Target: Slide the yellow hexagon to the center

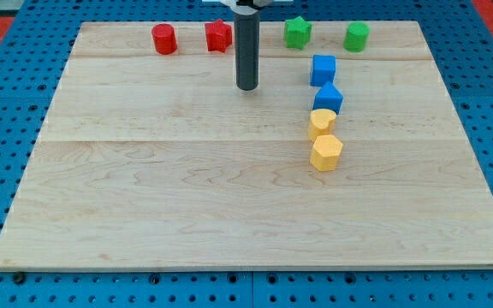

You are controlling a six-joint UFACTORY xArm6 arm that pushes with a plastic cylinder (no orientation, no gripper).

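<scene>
The yellow hexagon point(326, 152) lies on the wooden board point(187, 197), right of the middle. A second yellow block point(321, 122), rounded in shape, touches it just above. My tip point(246, 87) stands on the board in the upper middle, well to the upper left of the yellow hexagon and apart from every block.
A blue cube point(323, 69) and a blue triangular block point(328, 98) stand in a column above the yellow blocks. Along the top edge are a red cylinder point(164, 38), a red star point(218, 35), a green star point(297, 32) and a green cylinder point(356, 36).
</scene>
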